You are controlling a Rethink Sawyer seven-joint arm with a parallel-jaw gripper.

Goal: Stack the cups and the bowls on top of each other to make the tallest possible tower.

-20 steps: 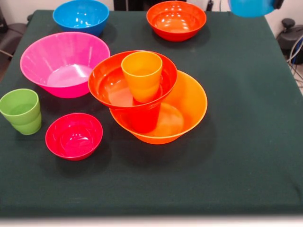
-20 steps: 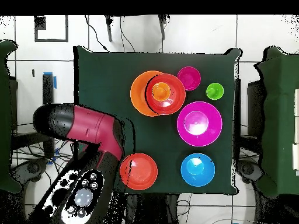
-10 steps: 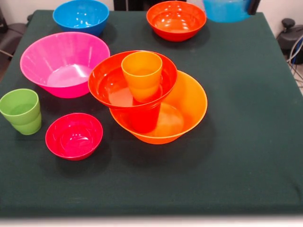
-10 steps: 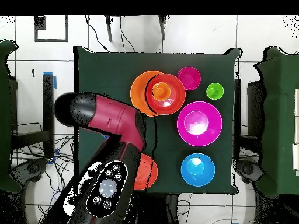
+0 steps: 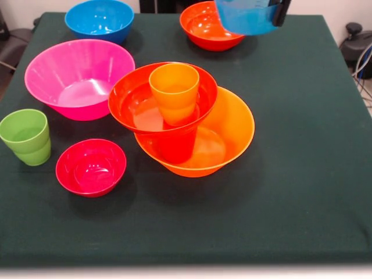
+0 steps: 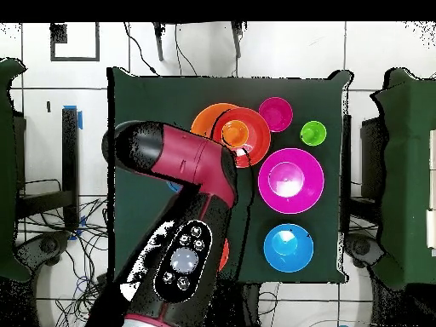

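Bowls crowd the table (image 5: 302,174) from the front: a translucent blue bowl (image 5: 247,16) held aloft hides part of the red-orange bowl (image 5: 200,26) behind it. Gripper (image 5: 279,11) barely shows; it is closed on the translucent bowl. The tower (image 5: 192,125) sits well below-left, glossy orange.

Overhead, the arm (image 6: 183,179) covers the tower's (image 6: 228,132) left edge.

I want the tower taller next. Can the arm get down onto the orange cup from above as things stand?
Probably yes. The orange cup stands open-topped in the red-orange bowl, with nothing over it. But the gripper seems to carry a blue bowl already.
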